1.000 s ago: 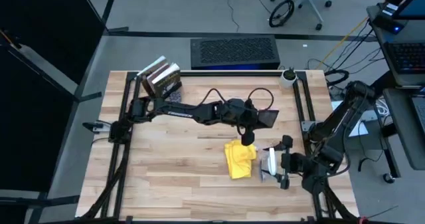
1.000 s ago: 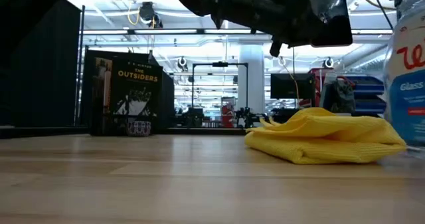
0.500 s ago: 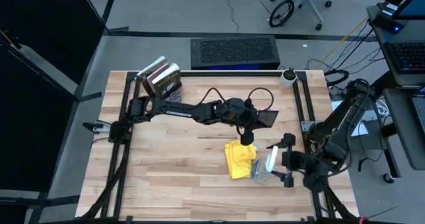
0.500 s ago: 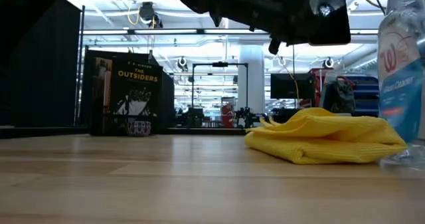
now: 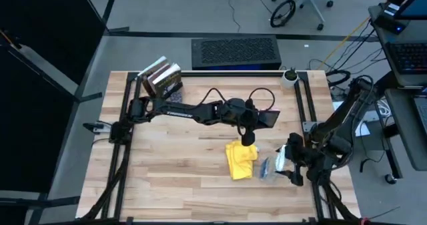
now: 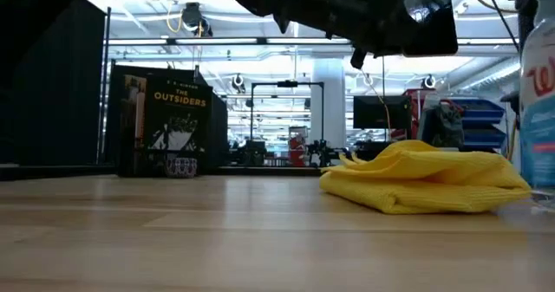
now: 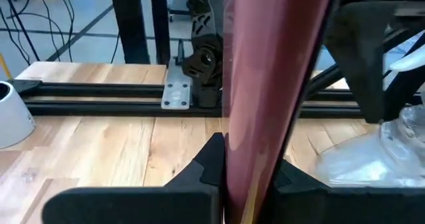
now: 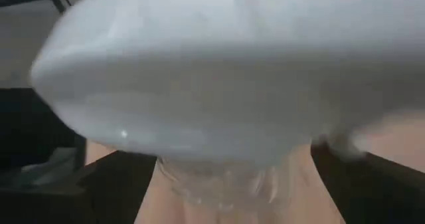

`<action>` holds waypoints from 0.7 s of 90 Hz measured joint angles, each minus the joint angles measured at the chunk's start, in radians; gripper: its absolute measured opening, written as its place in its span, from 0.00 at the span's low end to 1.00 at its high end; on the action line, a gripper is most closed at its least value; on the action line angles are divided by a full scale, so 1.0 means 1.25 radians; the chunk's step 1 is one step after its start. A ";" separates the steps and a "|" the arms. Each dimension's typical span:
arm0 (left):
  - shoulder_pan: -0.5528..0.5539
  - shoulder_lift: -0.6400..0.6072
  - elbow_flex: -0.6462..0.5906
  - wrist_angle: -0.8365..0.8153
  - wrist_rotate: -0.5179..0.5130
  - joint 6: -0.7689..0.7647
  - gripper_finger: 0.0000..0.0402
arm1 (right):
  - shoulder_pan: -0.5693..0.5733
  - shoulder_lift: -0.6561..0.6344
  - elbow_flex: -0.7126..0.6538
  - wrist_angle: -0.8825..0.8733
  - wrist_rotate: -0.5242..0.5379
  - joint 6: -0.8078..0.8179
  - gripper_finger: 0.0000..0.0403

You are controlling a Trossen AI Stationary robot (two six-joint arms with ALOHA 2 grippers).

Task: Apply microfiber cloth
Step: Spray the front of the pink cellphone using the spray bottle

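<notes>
Holding the phone (image 5: 267,118) pinched on edge above the table, the left gripper (image 5: 248,126) hangs just beyond the cloth (image 5: 241,159), which lies crumpled right of centre; the right gripper (image 5: 288,163), open at the bottle (image 5: 272,165), has set it down and likely must now take the cloth

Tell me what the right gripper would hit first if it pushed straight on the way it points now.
Likely the spray bottle. The right gripper, open at the spray bottle, points across the table toward the cloth lying just beyond the bottle; heights are unclear, so it might pass over.
</notes>
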 joint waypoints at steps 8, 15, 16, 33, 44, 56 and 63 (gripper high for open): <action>0.000 0.000 0.000 0.000 -0.002 0.000 0.03 | 0.000 -0.019 0.000 -0.025 -0.005 0.034 0.95; 0.000 0.000 0.000 0.000 -0.002 0.000 0.03 | -0.001 -0.031 0.000 -0.042 -0.030 0.051 0.94; 0.000 0.000 0.000 0.000 -0.002 0.000 0.03 | -0.001 -0.033 0.000 -0.046 -0.034 0.054 0.94; 0.000 0.000 0.000 0.000 -0.002 0.009 0.03 | 0.000 -0.062 0.000 -0.108 -0.060 0.102 0.94; 0.000 -0.001 0.000 0.000 -0.002 0.014 0.03 | -0.001 -0.078 0.000 -0.111 -0.083 0.111 0.94; 0.000 -0.001 0.000 0.000 -0.002 0.014 0.03 | -0.001 -0.091 0.007 -0.118 -0.173 0.136 0.94; 0.000 -0.001 0.000 0.000 -0.002 0.014 0.03 | -0.001 -0.093 0.030 -0.132 -0.219 0.180 0.94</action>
